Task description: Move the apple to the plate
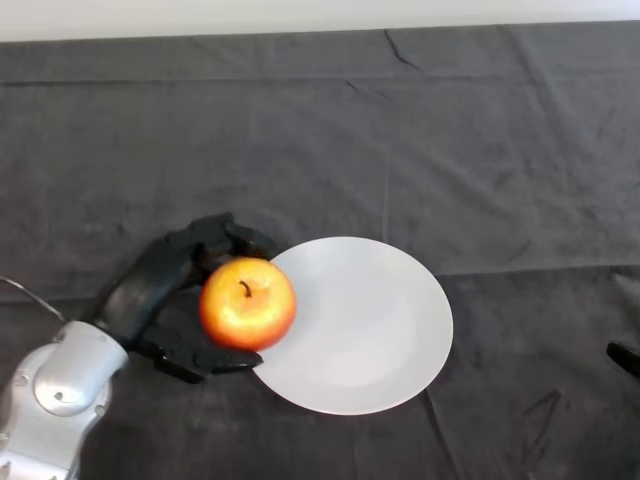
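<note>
A red and yellow apple (247,303) with its stem up is over the left rim of a white plate (370,330) in the head view. My left hand (165,285) comes in from the lower left, and its black fingers and thumb are curled round the apple from the left side, above and below it. I cannot tell whether the apple rests on the plate or is held just above it.
The table is covered by a dark grey cloth (480,150) with folds. A small dark object (625,358) shows at the right edge. A pale wall strip runs along the top.
</note>
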Robot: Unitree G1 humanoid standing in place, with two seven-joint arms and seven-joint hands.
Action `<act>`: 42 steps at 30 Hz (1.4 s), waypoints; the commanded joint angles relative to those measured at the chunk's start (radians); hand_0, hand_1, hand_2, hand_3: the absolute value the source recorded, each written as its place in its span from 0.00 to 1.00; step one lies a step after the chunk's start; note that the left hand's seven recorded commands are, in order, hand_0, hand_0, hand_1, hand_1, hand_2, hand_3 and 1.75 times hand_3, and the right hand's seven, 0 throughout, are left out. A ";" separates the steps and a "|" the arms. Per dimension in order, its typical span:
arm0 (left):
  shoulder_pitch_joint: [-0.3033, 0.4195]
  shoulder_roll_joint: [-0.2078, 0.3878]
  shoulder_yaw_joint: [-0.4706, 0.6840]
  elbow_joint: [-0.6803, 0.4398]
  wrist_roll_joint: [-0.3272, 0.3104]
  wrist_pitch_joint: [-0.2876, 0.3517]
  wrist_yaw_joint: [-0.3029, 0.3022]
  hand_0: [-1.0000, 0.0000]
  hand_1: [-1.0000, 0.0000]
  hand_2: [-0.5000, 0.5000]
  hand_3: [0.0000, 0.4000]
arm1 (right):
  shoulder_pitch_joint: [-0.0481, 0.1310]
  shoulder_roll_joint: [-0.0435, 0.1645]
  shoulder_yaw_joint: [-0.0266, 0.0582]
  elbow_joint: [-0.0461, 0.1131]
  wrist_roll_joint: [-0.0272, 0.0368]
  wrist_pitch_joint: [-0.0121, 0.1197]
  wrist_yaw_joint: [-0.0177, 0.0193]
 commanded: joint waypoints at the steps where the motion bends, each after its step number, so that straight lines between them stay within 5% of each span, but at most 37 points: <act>1: 0.001 0.003 -0.025 -0.018 0.035 -0.023 0.018 0.00 0.00 0.50 1.00 | 0.030 0.040 -0.0115 0.033 0.0195 0.044 0.0075; 18: -0.026 0.008 -0.116 0.069 0.179 -0.092 0.098 0.00 0.00 0.50 1.00 | 0.029 0.038 -0.0097 0.034 0.0211 0.042 0.0068; 32: -0.029 0.026 -0.134 0.094 0.211 -0.107 0.093 0.00 0.00 0.50 1.00 | 0.029 0.037 -0.0072 0.035 0.0234 0.041 0.0051; 33: -0.031 0.027 -0.133 0.096 0.211 -0.108 0.090 0.41 0.26 0.57 0.74 | 0.029 0.037 -0.0071 0.035 0.0235 0.041 0.0050; 34: -0.032 0.029 -0.132 0.098 0.209 -0.108 0.087 0.53 0.32 0.60 0.68 | 0.029 0.037 -0.0070 0.035 0.0236 0.041 0.0049; 35: -0.033 0.030 -0.130 0.100 0.208 -0.109 0.085 1.00 0.68 0.66 0.32 | 0.029 0.037 -0.0068 0.035 0.0237 0.040 0.0048; 36: -0.035 0.031 -0.129 0.102 0.207 -0.110 0.084 1.00 0.78 0.61 0.22 | 0.029 0.037 -0.0067 0.035 0.0239 0.040 0.0047; 37: -0.036 0.031 -0.127 0.104 0.206 -0.109 0.082 1.00 1.00 0.50 0.00 | 0.029 0.036 -0.0066 0.035 0.0239 0.040 0.0046; 42: -0.047 0.031 -0.115 0.104 0.197 -0.095 0.071 1.00 1.00 0.50 0.00 | 0.029 0.036 -0.0062 0.035 0.0243 0.040 0.0044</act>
